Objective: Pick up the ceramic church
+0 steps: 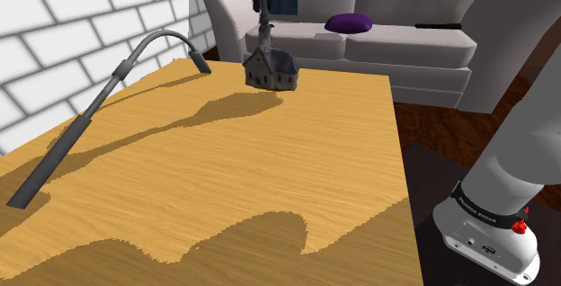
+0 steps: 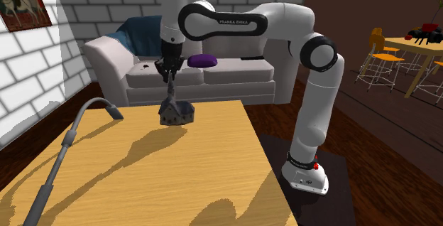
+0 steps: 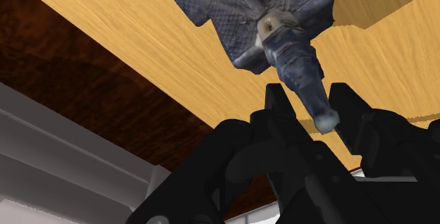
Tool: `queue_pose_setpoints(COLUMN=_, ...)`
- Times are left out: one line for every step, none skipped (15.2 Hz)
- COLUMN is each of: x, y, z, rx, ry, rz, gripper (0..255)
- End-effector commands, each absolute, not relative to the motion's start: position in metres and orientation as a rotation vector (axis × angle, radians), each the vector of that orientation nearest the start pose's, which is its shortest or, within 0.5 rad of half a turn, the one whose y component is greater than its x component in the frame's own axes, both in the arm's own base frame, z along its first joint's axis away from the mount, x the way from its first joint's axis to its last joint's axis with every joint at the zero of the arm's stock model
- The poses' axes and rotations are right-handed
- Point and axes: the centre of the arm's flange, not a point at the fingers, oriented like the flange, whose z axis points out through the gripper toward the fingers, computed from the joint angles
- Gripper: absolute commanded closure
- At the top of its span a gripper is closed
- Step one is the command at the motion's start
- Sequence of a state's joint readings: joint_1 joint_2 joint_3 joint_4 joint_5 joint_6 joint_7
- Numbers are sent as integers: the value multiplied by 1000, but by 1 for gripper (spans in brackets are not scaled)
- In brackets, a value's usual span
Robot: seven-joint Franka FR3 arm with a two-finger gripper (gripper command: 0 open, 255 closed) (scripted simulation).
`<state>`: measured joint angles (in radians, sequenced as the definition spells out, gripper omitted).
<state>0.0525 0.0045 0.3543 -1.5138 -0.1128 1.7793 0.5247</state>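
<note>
The church (image 1: 270, 64) is a small dark grey model with a tall thin spire, near the far edge of the wooden table (image 1: 270, 176). In the second exterior view the church (image 2: 176, 111) is straight under my gripper (image 2: 170, 81). My gripper (image 1: 265, 22) comes down from above and is open around the top of the spire. In the wrist view the two black fingers stand apart on either side of the spire's pale tip, my gripper (image 3: 315, 110) above the church's roof (image 3: 247, 11). I cannot tell whether the base touches the tabletop.
A long grey bent tube (image 1: 90, 118) lies along the table's left side in the shoulder view. Behind the table stands a pale sofa (image 1: 405, 55) with a purple cushion (image 1: 349, 23). A white brick wall (image 1: 54, 32) runs along the left. The arm's base (image 2: 307, 175) stands on the dark floor.
</note>
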Motion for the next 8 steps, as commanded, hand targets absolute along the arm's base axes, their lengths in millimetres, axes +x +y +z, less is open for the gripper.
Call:
queue_pose_setpoints(x=532, y=218, z=684, rx=-3088, ry=169, rz=-442, gripper=255)
queue_pose_setpoints(x=532, y=218, z=689, rx=-3088, ry=169, rz=-442, gripper=255)
queue_pose_setpoints(x=532, y=218, z=694, rx=-3088, ry=169, rz=-442, gripper=255)
queue_pose_setpoints(x=532, y=218, z=699, rx=-3088, ry=169, rz=-442, gripper=255)
queue_pose_setpoints(x=532, y=218, z=705, rx=-3088, ry=169, rz=-442, gripper=255)
queue_pose_setpoints(x=532, y=218, z=710, rx=-3088, ry=169, rz=-442, gripper=255)
queue_pose_setpoints(x=532, y=218, z=711, rx=-3088, ry=169, rz=-442, gripper=255)
queue_pose_setpoints(x=532, y=218, z=711, rx=-3088, ry=169, rz=-442, gripper=255)
